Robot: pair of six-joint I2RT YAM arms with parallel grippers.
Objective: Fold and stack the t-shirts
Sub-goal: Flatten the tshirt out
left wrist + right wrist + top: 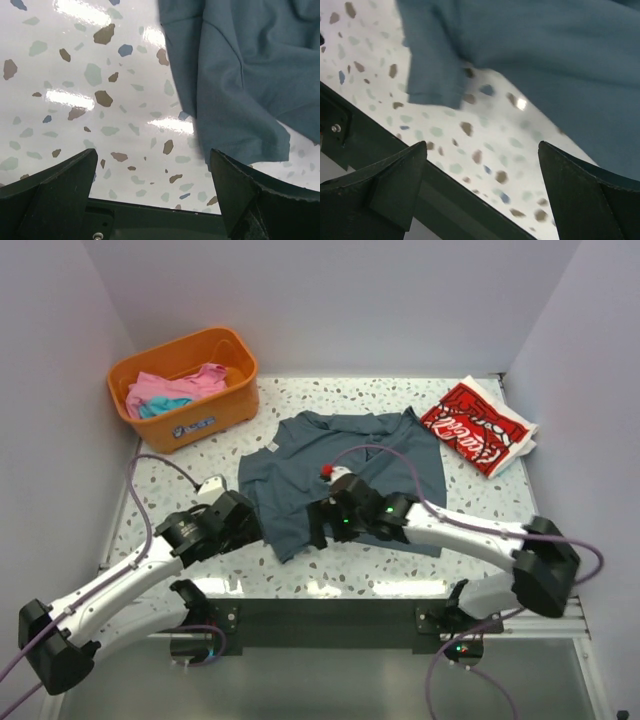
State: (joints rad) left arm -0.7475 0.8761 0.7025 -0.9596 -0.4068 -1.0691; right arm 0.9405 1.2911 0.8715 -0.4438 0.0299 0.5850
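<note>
The slate-blue t-shirt [340, 465] lies spread and rumpled on the table's middle. It also shows in the left wrist view [240, 75] and the right wrist view [545, 60]. A red t-shirt with white lettering [478, 426] lies folded at the back right. Pink [165, 390] and turquoise [155, 408] shirts lie in the orange basket. My left gripper [252, 520] is open and empty at the blue shirt's near left corner. My right gripper [318, 525] is open and empty above the shirt's near edge.
The orange plastic basket [205, 418] stands at the back left. White walls close the table on three sides. The table's dark front rail [385, 150] runs just below both grippers. Purple cables loop over both arms.
</note>
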